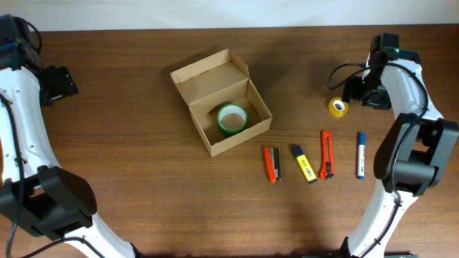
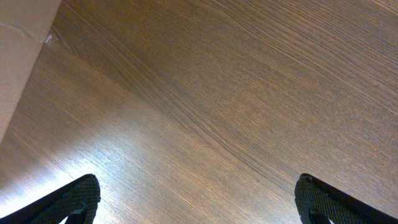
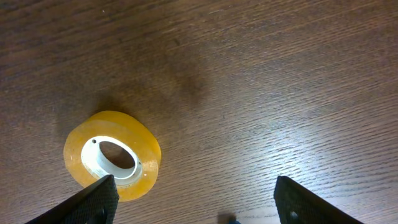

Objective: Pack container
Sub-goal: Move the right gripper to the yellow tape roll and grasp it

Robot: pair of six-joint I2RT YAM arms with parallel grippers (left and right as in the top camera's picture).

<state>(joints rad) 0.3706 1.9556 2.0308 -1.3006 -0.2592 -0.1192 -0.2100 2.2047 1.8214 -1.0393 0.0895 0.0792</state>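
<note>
The container [image 1: 192, 77] is a tan cardboard box standing open at the table's middle, its flap lid tilted back. A green tape roll [image 1: 232, 117] lies inside it. A yellow tape roll [image 1: 338, 107] lies flat on the wood at the right. My right gripper [image 1: 356, 92] hovers just beside it, open. In the right wrist view the yellow roll [image 3: 112, 154] sits by the left fingertip [image 3: 96, 199], not between the jaws, and the right gripper [image 3: 196, 200] holds nothing. My left gripper [image 1: 61, 82] is far left, open and empty [image 2: 198, 200] over bare wood.
In a row below and right of the box lie an orange stapler [image 1: 272, 163], a yellow highlighter [image 1: 303, 163], an orange box cutter [image 1: 326, 154] and a blue marker [image 1: 361, 155]. A cardboard edge [image 2: 18, 56] shows at the top left of the left wrist view.
</note>
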